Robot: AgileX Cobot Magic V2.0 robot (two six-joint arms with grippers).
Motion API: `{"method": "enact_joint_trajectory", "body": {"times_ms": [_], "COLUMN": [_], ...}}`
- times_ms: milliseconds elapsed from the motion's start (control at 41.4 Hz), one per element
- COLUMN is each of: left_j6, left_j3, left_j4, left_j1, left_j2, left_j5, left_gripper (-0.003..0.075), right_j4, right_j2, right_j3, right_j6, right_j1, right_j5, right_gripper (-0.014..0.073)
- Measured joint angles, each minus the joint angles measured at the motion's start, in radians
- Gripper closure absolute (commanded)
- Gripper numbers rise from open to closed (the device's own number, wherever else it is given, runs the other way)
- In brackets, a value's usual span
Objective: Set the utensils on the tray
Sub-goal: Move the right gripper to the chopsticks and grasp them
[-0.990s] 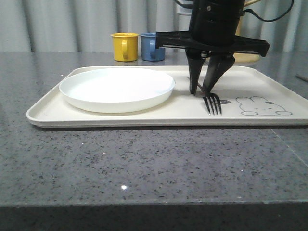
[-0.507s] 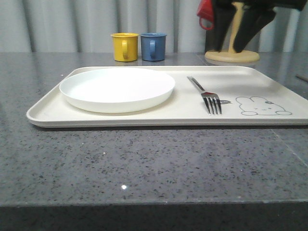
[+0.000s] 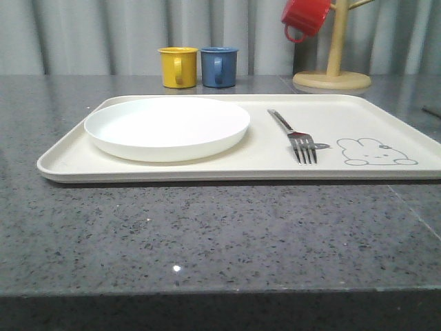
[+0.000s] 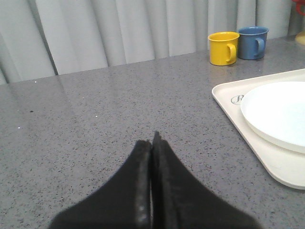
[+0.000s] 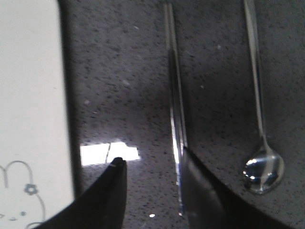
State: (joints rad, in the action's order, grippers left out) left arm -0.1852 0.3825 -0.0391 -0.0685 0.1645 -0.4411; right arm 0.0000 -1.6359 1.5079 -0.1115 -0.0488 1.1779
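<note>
While the fork (image 3: 295,135) lies on the tray (image 3: 207,169), the right tool (image 5: 152,164) gapes over blurred chopsticks (image 5: 175,109); spoon (image 5: 261,157) handle cropped; left tool (image 4: 152,139) pinched together.

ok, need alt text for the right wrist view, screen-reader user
The open right gripper hangs over a dark speckled countertop, one finger overlapping the silver chopsticks lying there. A silver spoon lies on the counter beside the chopsticks, and the edge of the cream tray with its rabbit drawing is on the other side.
</note>
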Motion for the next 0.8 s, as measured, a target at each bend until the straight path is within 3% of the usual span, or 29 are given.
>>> {"method": "enact_joint_trajectory", "body": {"times_ms": [217, 797], "left_j6": [0.0, 0.0], "left_j3": [0.0, 0.0], "left_j4": [0.0, 0.0], "left_j1": [0.0, 0.0], "left_j2": [0.0, 0.0], "left_j5": [0.0, 0.0], "left_gripper": [0.0739, 0.0739], "right_j4": [0.0, 0.014], "right_j2": [-0.023, -0.133], "right_j3": [-0.099, -0.107], "right_j6": [0.047, 0.069], "right_j1": [-0.057, -0.057], "right_j5": [-0.038, -0.083], "right_gripper": [0.0276, 0.0282]}}
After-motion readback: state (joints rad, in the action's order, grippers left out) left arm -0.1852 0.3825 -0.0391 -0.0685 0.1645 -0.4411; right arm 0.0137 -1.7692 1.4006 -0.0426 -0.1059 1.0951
